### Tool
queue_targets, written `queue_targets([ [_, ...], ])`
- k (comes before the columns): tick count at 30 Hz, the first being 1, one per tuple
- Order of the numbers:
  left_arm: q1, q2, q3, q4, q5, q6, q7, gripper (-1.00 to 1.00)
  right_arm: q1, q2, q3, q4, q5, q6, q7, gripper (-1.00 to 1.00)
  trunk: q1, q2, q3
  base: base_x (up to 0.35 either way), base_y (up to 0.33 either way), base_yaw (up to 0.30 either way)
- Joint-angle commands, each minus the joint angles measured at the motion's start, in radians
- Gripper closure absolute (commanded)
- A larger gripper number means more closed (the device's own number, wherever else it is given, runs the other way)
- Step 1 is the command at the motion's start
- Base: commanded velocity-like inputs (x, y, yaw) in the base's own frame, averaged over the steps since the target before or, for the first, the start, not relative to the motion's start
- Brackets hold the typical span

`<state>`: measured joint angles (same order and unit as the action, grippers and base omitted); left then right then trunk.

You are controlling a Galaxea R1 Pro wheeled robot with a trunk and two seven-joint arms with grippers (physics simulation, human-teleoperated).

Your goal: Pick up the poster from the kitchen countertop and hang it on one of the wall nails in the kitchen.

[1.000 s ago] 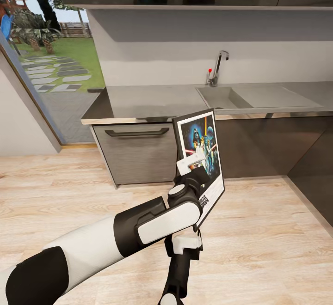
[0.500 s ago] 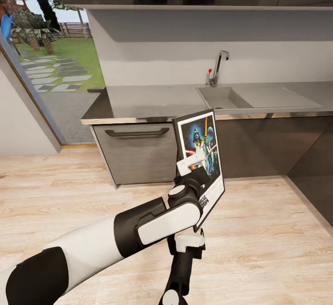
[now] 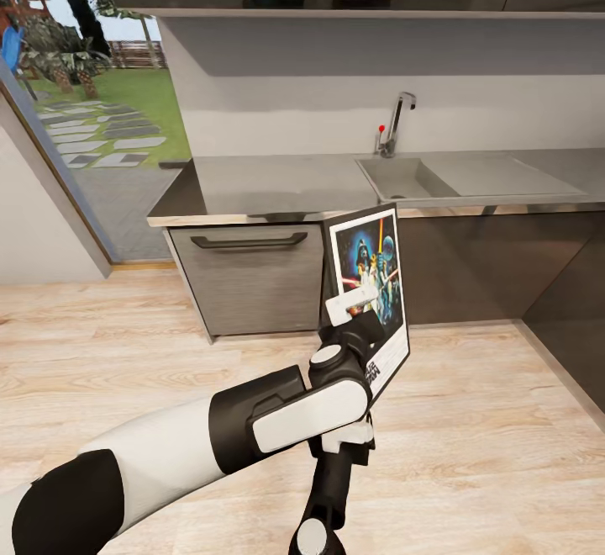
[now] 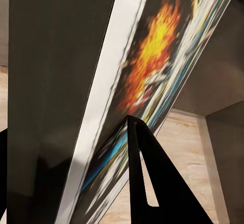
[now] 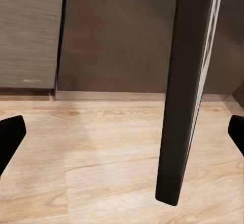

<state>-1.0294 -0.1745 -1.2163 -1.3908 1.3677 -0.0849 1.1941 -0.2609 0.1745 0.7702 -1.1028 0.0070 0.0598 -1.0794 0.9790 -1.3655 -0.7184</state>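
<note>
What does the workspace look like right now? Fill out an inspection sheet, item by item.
Surface: the kitchen countertop is glossy grey with an inset sink and chrome tap.
Job's things: the poster is off the counter, held upright and slightly tilted in front of the dark cabinets; no wall nail can be made out.
Clutter: nothing seen on the counter.
Grippers: the left gripper is clamped on the poster; the right gripper is open, its fingertips apart on either side of the poster's edge, not touching it.
Cables: nothing seen.
Surroundings: wooden floor, a glass door onto a garden, dark wall cabinets above the counter.
</note>
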Motion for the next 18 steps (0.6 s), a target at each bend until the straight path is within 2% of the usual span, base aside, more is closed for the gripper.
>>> queue_targets([
  [1, -0.001, 0.0, -0.002, -0.001, 0.005, -0.009, 0.002, 1.0, -0.003, 0.0, 0.001, 0.0, 0.001, 0.006, -0.005, -1.0, 0.0, -0.001, -0.001, 0.0, 0.0, 0.0],
  [8, -0.001, 0.0, -0.002, -0.001, 0.005, -0.009, 0.002, 1.0, -0.007, 0.0, 0.0, 0.0, 0.001, 0.006, -0.005, -1.0, 0.0, -0.001, -0.001, 0.0, 0.0, 0.0],
  [13, -0.001, 0.0, -0.002, -0.001, 0.005, -0.01, 0.002, 1.0, -0.008, 0.0, -0.042, 0.001, 0.0, 0.006, -0.005, -1.0, 0.0, -0.001, -0.001, 0.0, 0.0, 0.0],
  [18, -0.001, 0.0, -0.002, -0.001, 0.005, -0.01, 0.002, 1.0, -0.008, 0.0, -0.057, 0.001, -0.001, 0.005, -0.005, -1.0, 0.0, -0.001, -0.001, 0.0, 0.0, 0.0],
])
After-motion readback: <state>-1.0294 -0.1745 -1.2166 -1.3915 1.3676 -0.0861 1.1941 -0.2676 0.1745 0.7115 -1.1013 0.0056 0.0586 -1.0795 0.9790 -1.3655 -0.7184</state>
